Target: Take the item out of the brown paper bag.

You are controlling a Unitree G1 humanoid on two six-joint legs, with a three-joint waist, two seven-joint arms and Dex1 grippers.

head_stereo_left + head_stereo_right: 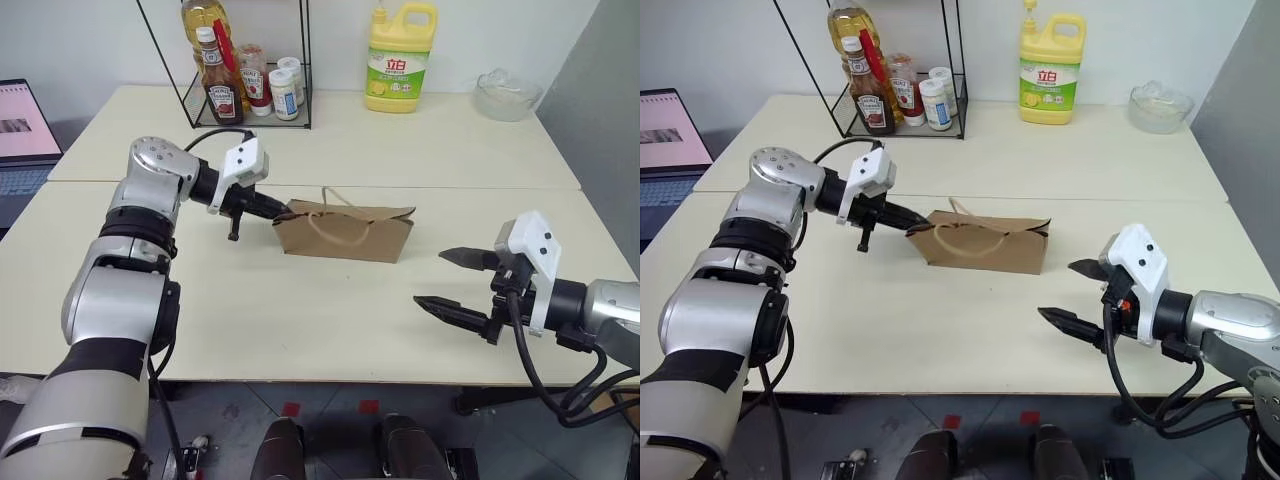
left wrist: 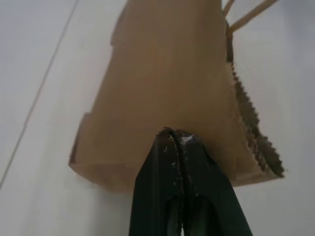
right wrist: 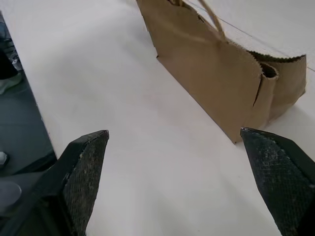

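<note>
The bag [image 1: 345, 231] is standing on the worktop [image 1: 300, 300], its item hidden. The left tool [image 1: 284, 211] is pressing closed fingers against the bag's left end. The right tool [image 1: 452, 282] is hovering wide open, well apart to the right.

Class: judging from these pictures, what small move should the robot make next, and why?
Probably bring the open right gripper toward the bag's near end. The left gripper is shut at the far end, seemingly pushing against it, and the bag's contents are hidden.
</note>
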